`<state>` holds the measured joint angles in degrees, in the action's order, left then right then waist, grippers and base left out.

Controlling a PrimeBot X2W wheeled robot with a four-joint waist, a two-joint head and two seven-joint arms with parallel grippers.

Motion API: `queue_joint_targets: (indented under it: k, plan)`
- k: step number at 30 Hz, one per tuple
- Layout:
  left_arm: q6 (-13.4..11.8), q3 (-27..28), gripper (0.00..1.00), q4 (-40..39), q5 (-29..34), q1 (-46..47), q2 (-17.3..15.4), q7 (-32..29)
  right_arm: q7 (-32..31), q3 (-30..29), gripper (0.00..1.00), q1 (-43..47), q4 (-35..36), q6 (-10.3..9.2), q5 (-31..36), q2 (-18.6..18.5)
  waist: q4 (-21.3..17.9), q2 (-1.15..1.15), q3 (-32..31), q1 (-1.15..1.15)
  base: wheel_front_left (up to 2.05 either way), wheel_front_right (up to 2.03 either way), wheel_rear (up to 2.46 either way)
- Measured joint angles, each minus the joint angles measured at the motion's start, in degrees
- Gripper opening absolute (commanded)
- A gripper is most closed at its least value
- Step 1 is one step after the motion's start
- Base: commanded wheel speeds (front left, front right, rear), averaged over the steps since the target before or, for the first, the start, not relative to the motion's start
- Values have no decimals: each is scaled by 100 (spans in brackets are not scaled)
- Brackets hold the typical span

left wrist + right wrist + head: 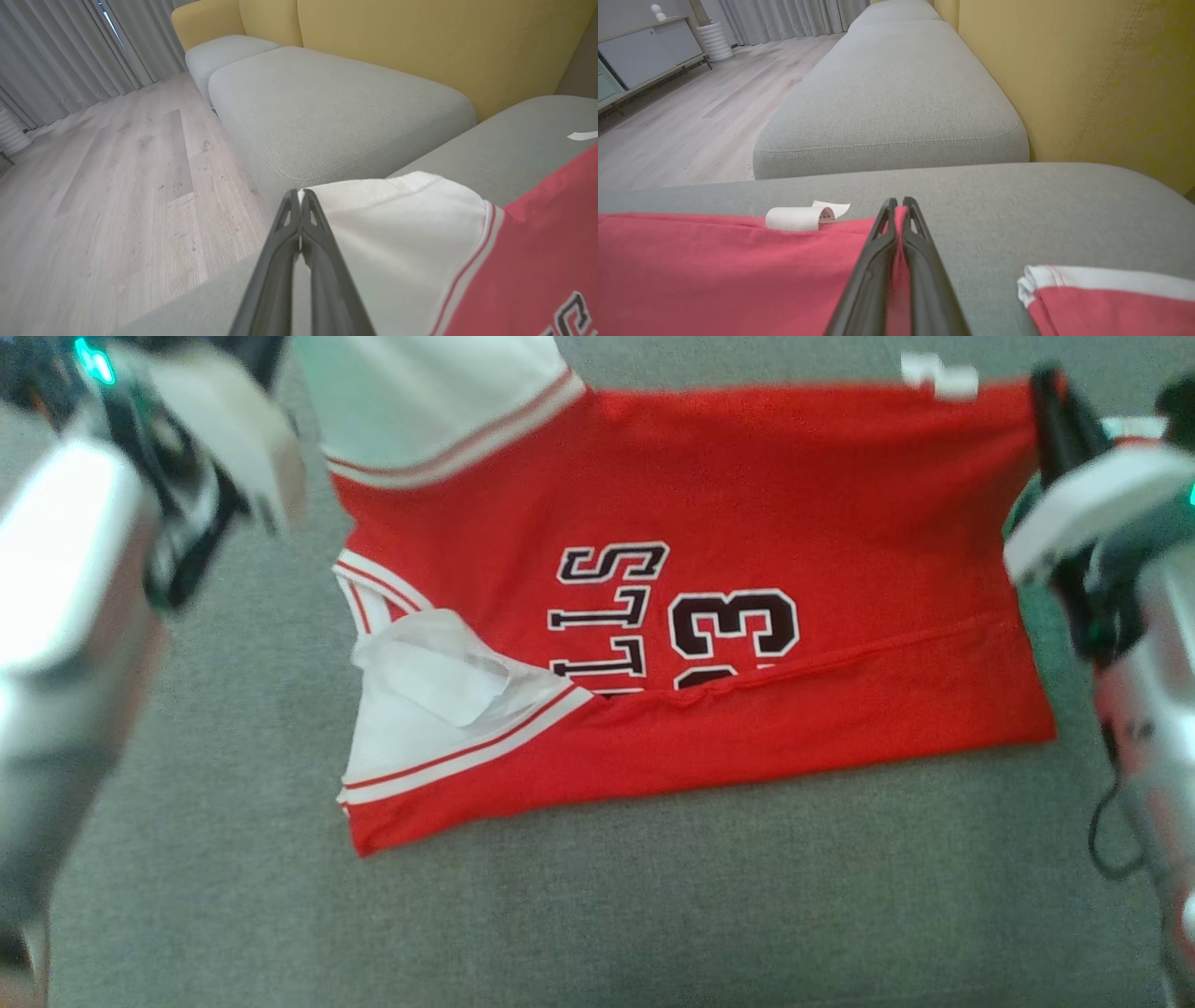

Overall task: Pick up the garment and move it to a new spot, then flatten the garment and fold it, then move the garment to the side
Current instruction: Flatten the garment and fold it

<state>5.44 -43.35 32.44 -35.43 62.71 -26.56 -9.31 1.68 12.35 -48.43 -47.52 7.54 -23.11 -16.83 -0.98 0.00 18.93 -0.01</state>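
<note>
The garment [747, 523] is a red jersey with white sleeves and black number ending in 3, lying partly folded on a grey sofa cushion [597, 915]. In the left wrist view my left gripper [299, 196] is shut, its tips pinching the edge of the white sleeve [397, 233], which stands raised off the cushion. My right gripper [899, 205] is shut on the red hem [714, 261], with red cloth showing between its fingers. Its dark fingers [1055, 411] sit at the jersey's far right corner in the head view. A white tag [794, 218] curls at the hem.
A yellow backrest [420, 46] rises behind the cushions. A second grey cushion [896, 93] adjoins this one. Wooden floor [117, 186] lies beyond the seat edge, with curtains and a low sideboard [640, 51] farther off. A red piece with white trim [1087, 289] lies right of my right gripper.
</note>
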Motion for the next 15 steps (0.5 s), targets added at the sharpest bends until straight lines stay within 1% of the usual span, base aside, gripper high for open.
queue_joint_targets:
  k: [2,3,4,12,15]
  plan:
    - [-111,13,0,-308,-81,-445,-85,34,46,-8,0,311,64,0,-55,-20,51,0,-107,0,0,0,0]
    - [-237,13,0,-667,-180,-942,-211,38,70,-16,0,613,134,0,-85,-30,100,0,-216,0,0,0,0]
    - [-310,8,0,-858,-212,-1187,-286,38,85,-23,0,744,179,0,-113,-37,121,0,-270,0,0,0,0]
    - [-1061,29,0,-2552,-688,-3048,-900,3,93,-365,0,1609,627,0,-160,-176,231,0,-623,-1,0,0,0]
    - [-1314,76,0,-3022,-842,-3642,-1078,15,83,-508,0,1920,765,0,-158,-176,259,0,-654,-1,0,0,0]
